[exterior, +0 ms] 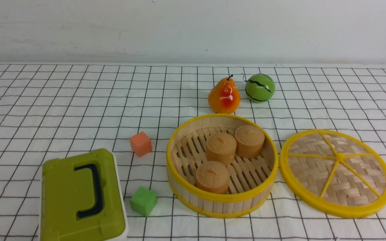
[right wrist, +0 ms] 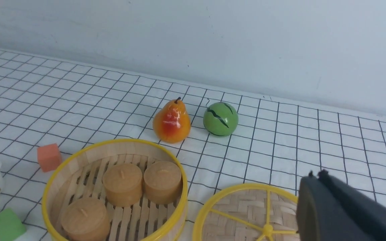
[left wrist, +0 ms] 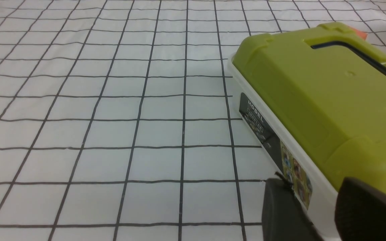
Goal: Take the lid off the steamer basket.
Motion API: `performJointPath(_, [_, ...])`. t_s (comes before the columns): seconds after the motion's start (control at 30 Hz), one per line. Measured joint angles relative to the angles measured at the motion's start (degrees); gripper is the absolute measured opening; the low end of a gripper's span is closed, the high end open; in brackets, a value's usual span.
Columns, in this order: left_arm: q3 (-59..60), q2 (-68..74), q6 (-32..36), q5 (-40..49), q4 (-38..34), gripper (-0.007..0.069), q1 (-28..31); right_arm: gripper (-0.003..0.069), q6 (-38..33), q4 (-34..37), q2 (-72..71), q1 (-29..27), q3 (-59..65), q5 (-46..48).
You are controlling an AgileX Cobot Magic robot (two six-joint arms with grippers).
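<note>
Front view, L to R: olive-green rectangular plastic box (exterior: 79,194) w/ dark handle, cut off at the bottom edge. Small orange foam cube (exterior: 140,144) and small green foam cube (exterior: 143,201) sit between the box and the basket. All of it rests on a white cloth w/ black grid (exterior: 45,100).

Centre: steamer basket (exterior: 219,201), a round tub w/ bamboo-slat wall and yellow rims, open on top. Three tan cylinder cakes (exterior: 221,148) stand on its slatted floor. Behind it are a glossy orange-yellow pear (exterior: 224,95) and a green ball w/ dark stripes (exterior: 260,87), side by side.

Right: lid (exterior: 313,167), a flat woven-bamboo disc w/ yellow rim, spokes and knob. It lies flat on the cloth just beside the basket's right side, w/ a narrow gap between them.

No arms show in the front view; only the wrist cams show the grippers.
- Left wrist cam: left gripper (left wrist: 313,187) low beside the box, two dark fingers (left wrist: 286,214) w/ a clear gap, jaws spread and holding nothing. This view shows the box's white base and its "MODEL" side sticker; the rest of the print is too small to read.
- Right wrist cam: right gripper (right wrist: 318,187) is a dark mass covering part of the lid. The lid is also cut off at the frame's bottom. Can't tell jaw state, no gap discernible. Green cube is partly cut off here.
</note>
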Motion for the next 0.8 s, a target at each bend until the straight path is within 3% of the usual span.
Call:
performJointPath(0.47, [0.0, 0.0, 0.0, 0.0, 0.0, 0.0239, 0.0, -0.0013, 0.0, -0.13, -1.35, 0.0, 0.73, 2.35])
performJointPath(0.67, [0.0, 0.0, 0.0, 0.0, 0.0, 0.0239, 0.0, -0.001, 0.0, -0.89, -1.68, 0.0, 1.63, -2.48])
performJointPath(0.8, [0.0, 0.0, 0.0, 0.0, 0.0, 0.0239, 0.0, -0.0007, 0.32, -3.36, -5.41, 0.0, 8.37, -11.89])
